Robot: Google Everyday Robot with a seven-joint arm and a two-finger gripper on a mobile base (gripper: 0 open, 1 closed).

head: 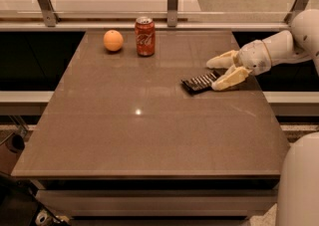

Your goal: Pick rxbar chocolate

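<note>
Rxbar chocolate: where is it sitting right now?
In the camera view the rxbar chocolate lies flat on the right half of the table, its right end at the closing gripper, nearer the camera and right of the red soda can.
</note>
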